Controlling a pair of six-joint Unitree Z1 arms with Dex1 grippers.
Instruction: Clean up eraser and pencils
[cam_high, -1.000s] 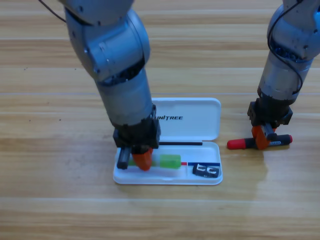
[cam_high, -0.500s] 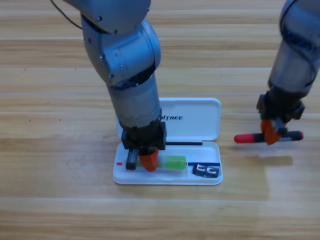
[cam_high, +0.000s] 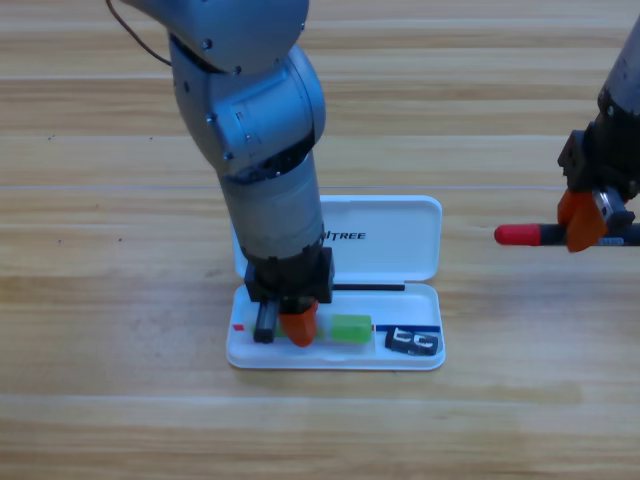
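Observation:
The white case lies open in the middle of the table. In its tray, at the right end, sits the black eraser. My left gripper points down into the tray's left half, shut on the green pencil, whose free end sticks out to the right. Near the right edge of the high view, my right gripper holds the black pencil with red ends level above the table. Its left red end shows and its right end runs out of the picture.
The case's lid stands flat behind the tray, partly covered by the left arm. Bare wooden table surrounds the case on all sides.
The right gripper lifted the black pencil off the table and carried it right and up. The left gripper slid the green pencil a little to the right in the tray.

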